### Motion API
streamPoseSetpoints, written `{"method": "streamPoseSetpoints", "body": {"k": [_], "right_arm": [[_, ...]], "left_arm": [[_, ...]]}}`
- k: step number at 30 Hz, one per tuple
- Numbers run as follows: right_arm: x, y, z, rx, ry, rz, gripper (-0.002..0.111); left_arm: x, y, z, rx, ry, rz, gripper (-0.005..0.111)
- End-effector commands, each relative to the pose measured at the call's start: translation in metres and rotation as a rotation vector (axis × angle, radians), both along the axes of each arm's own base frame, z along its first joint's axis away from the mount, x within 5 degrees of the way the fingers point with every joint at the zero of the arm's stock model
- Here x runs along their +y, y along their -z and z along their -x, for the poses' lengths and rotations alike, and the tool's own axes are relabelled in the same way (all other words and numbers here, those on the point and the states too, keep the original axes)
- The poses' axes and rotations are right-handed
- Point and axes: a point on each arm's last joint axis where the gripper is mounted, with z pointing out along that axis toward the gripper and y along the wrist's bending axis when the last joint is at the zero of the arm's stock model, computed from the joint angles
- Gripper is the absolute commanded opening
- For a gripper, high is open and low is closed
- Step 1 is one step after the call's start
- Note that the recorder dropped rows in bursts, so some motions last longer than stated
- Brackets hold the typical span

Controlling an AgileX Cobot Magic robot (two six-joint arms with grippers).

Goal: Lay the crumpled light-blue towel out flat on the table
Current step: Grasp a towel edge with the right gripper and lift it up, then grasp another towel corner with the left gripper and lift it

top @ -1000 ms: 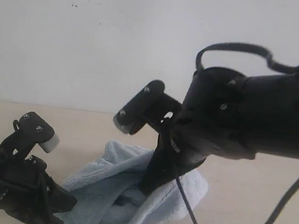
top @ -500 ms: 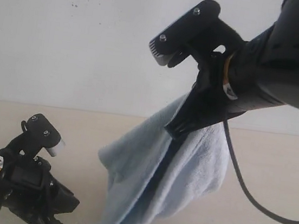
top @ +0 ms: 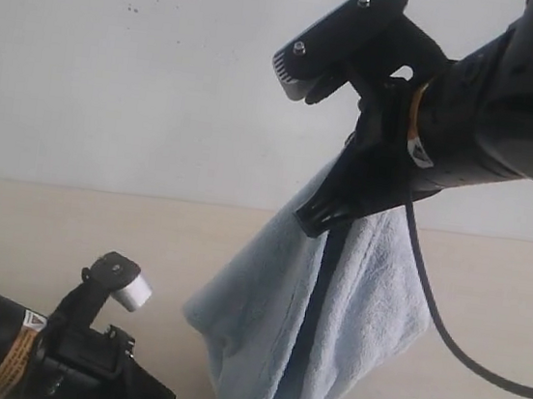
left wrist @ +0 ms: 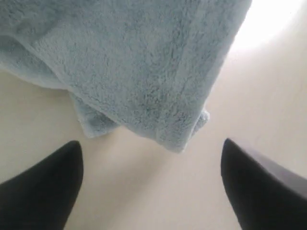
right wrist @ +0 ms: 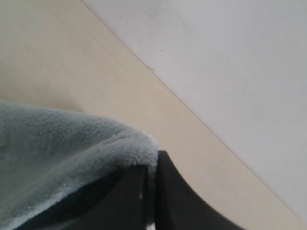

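Ext view: right pincer is clamped shut on the towel, which hangs bunched over the tabletop; not spread yet. L wrist view: left pincer gapes wide, empty, near a dangling corner. R wrist view: terry edge pinched; all flattening left to do.

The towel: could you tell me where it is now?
In the exterior view the towel hangs right of centre from the shut right gripper, over the table.
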Motion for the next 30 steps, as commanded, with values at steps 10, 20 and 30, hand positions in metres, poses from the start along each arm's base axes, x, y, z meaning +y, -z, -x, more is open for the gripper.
{"method": "streamPoseSetpoints", "body": {"k": [10,20,30], "right_arm": [[-0.012,0.074,-0.061,0.107,0.033,-0.146,0.0],[0.007,0.097,-0.071,0.145,-0.036,-0.235,0.0],[0.005,0.098,-0.071,0.136,-0.035,-0.198,0.0]], "left_arm": [[-0.051,-0.004,0.012,-0.244,0.139,-0.18,0.075],[-0.053,0.019,0.003,-0.342,0.102,-0.418,0.075],[-0.063,0.036,-0.008,-0.3,0.081,-0.435,0.075]]}}
